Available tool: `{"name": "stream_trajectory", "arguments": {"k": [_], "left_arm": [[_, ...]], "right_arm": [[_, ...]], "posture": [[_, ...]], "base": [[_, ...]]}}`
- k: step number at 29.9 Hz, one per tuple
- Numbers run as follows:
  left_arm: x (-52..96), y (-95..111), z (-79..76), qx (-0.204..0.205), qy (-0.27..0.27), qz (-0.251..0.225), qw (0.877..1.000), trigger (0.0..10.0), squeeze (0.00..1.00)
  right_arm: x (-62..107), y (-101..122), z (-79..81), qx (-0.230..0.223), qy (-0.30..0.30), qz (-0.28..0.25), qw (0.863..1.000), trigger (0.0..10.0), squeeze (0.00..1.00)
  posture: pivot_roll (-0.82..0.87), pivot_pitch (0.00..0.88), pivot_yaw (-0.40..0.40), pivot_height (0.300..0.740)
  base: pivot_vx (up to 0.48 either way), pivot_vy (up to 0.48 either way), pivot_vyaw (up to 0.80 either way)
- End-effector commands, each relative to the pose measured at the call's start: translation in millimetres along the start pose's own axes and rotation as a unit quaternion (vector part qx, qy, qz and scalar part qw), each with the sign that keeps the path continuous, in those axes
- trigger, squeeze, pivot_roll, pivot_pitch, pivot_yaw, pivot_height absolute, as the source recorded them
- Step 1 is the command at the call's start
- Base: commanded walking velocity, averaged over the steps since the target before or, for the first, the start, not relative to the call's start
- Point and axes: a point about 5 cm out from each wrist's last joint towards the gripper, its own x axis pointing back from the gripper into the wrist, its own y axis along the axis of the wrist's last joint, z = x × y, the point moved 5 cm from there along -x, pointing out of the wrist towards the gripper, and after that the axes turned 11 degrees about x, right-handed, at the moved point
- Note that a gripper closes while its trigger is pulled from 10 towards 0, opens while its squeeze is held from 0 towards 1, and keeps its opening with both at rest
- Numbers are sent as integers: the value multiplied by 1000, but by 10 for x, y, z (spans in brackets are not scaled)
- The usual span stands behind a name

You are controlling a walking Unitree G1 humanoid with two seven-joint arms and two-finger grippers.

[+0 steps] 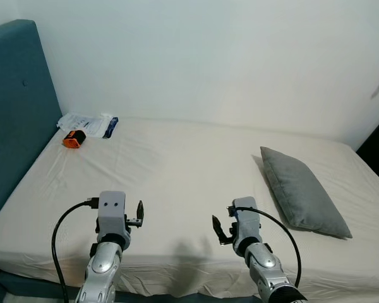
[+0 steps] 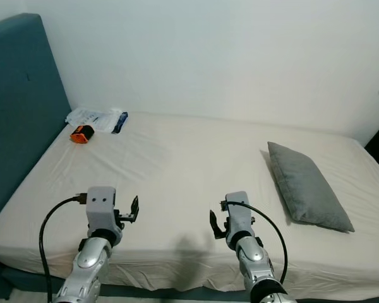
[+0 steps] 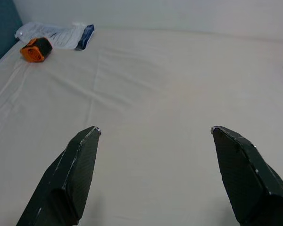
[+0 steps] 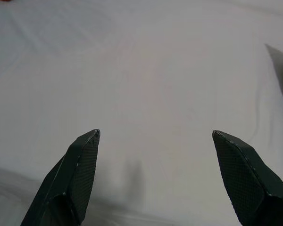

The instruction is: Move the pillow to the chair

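Left gripper (image 3: 153, 132): raised over the bed's near edge on a bent silver arm, fingers (image 3: 73, 169) spread wide, holding nothing.
Right gripper (image 4: 155, 134): level with the left one, over the near edge, fingers (image 4: 243, 174) spread wide, holding nothing.
Cables: black loop beside each wrist.
Bed (image 1: 177, 170): cream sheet, lightly creased, spanning the space ahead of both grippers.
Pillow (image 1: 303, 189): grey, lying flat on the bed's right part, ahead and to the right of the right gripper, well apart from it.
Headboard (image 1: 16, 107): teal, padded, along the bed's left side.
Orange item (image 1: 74, 138): small, orange and black, in the far left corner of the bed.
Packet (image 1: 88, 124): white plastic with a blue edge, just behind the orange item; print too small to read.
Wall (image 1: 208, 57): plain white behind the bed.
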Motion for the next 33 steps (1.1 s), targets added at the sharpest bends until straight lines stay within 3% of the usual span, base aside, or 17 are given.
{"name": "stream_trajectory", "arguments": {"k": [1,25,33], "left_arm": [[10,-24,-50,-8,-6,6,1000,10000,0],[43,-61,-53,-10,-8,13,1000,10000,0],[14,-97,-23,-6,-7,30,1000,10000,0]], "right_arm": [[21,-38,-73,-5,-13,5,1000,10000,0],[33,-55,-91,-5,-14,7,1000,10000,0],[42,-71,-91,-9,-17,8,1000,10000,0]], "posture": [[72,0,-108,740],[64,0,-103,740],[59,0,-94,740]], "base": [[0,-398,0],[0,-397,0],[0,216,0]]}}
